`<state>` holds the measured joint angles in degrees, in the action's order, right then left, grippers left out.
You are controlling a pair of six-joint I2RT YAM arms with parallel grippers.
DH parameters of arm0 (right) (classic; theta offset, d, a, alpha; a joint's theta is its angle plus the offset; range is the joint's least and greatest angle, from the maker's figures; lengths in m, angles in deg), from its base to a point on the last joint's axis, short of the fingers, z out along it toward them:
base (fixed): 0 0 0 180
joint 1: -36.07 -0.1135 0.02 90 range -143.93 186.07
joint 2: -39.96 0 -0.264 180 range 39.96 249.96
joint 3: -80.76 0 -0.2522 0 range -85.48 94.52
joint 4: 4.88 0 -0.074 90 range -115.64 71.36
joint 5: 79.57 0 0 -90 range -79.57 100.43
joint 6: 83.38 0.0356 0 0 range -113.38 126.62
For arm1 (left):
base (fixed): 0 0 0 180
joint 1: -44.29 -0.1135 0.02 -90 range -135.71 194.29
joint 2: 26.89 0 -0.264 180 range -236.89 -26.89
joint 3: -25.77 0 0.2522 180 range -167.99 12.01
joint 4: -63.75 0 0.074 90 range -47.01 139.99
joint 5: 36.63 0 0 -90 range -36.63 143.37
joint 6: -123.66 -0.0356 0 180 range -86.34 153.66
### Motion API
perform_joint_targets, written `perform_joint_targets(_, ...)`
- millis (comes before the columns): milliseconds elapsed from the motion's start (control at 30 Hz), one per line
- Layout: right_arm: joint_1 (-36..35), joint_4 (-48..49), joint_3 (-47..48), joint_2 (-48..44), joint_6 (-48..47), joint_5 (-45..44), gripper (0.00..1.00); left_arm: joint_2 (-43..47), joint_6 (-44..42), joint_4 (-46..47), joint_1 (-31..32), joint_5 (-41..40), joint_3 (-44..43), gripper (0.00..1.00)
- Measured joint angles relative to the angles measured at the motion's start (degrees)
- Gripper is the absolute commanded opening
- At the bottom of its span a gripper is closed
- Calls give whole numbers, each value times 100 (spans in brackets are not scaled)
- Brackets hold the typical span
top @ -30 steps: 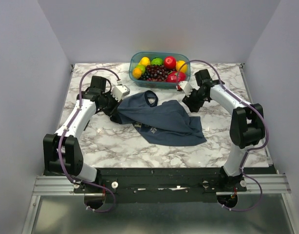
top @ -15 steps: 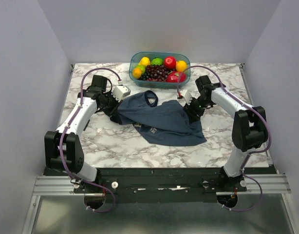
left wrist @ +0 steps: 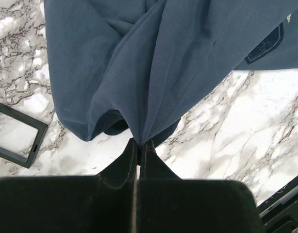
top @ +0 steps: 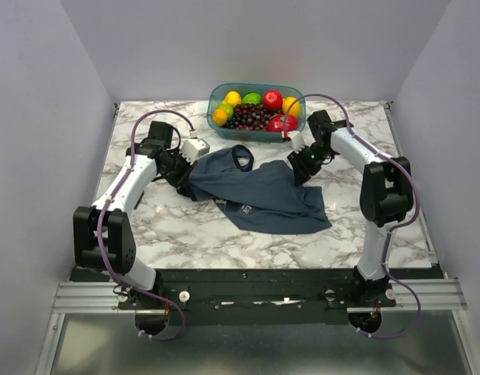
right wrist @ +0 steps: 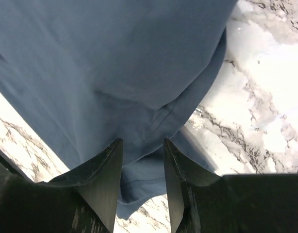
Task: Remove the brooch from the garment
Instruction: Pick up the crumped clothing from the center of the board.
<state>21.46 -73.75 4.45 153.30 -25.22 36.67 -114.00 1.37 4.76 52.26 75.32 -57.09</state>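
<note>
1. The white marbled table (top: 146, 226) carries both arms, bolted at its near edge. Each arm reaches forward and inward toward the middle.
2. The shirt (top: 263, 195), dark slate blue, lies crumpled at the centre of the table between the two arms. Its widest spread of cloth is on the near right side. Its neck opening faces the far edge.
3. A pale print (top: 241, 207) shows on the near side of the shirt, partly folded under.
4. The left gripper (left wrist: 138, 145) is clenched on a pinch of cloth at the shirt's left edge. The fingers meet with no gap. The cloth fans out from them in tight pleats.
5. A flat black square frame (left wrist: 15, 133) lies on the marble just beside the shirt's left edge, apart from the left gripper.
6. The right gripper (right wrist: 143, 145) is at the shirt's right edge with its jaws standing apart. A hemmed fold of the cloth lies in the gap between them, not clamped. Whether the fingers touch the cloth cannot be told.
7. The brooch cannot be made out in any view.
8. A clear teal tub (top: 216, 98) stands at the far edge, near the neck opening but not touching the shirt. It holds dark grapes (top: 252, 117), a red apple (top: 273, 99) and an orange (top: 220, 117), among other fruit.
</note>
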Motion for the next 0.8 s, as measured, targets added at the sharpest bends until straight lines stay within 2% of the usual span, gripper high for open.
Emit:
perform_joint_targets(167, 7, -4, 308, 413, 297, -4, 45, -90, 37, -94, 0, 13, -22, 0)
perform_joint_targets(800, 11, -4, 555, 1014, 592, -341, 45, -243, 87, -210, 0, 13, -162, 0)
